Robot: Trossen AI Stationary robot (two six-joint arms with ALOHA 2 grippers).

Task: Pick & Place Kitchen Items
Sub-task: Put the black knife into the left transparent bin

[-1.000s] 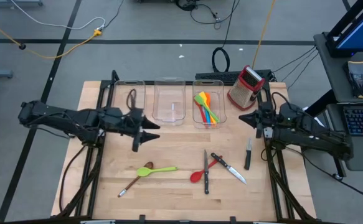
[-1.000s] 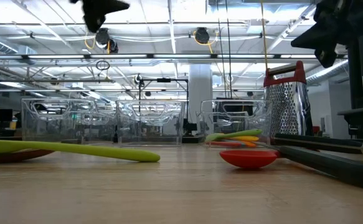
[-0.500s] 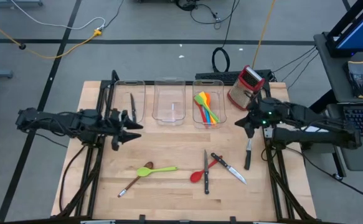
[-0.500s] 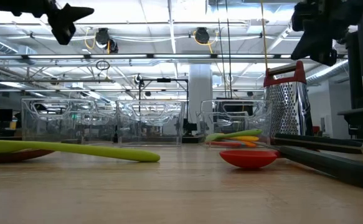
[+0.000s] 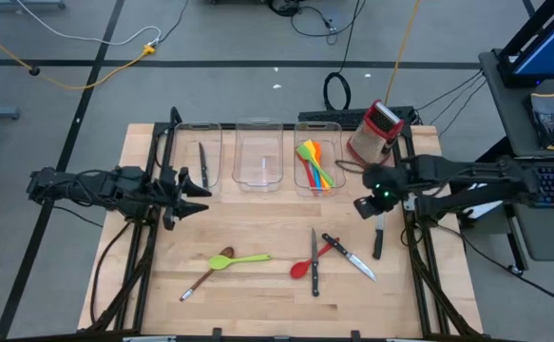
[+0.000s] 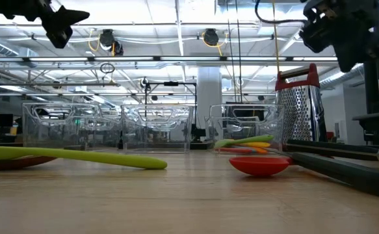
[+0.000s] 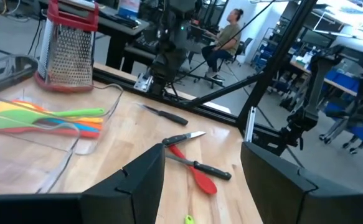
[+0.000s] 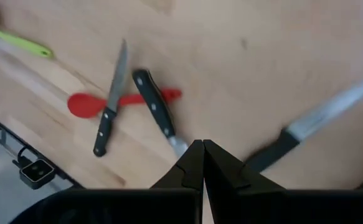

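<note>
We see the left hand (image 5: 197, 197) held above the worktop (image 5: 257, 223) near the left bin (image 5: 197, 155), its fingers (image 7: 141, 180) apart and holding nothing. A black-handled knife (image 5: 201, 163) lies inside that left bin. The middle bin (image 5: 258, 157) holds nothing we can make out, and the right bin (image 5: 318, 157) holds a bundle of green, yellow and orange utensils (image 5: 315, 164).

The right hand (image 5: 362, 204) hangs above the worktop's right part, just beside a knife (image 5: 378, 235) lying there, its fingers (image 8: 193, 163) pressed together on nothing.

On the open worktop, a red spoon (image 5: 308, 263) lies crossed by two more knives (image 5: 315, 263) (image 5: 349, 256). Farther left, a green spoon (image 5: 241, 258) touches a brown spoon (image 5: 207, 274). The grater (image 5: 375, 133) stands at the far right corner.
</note>
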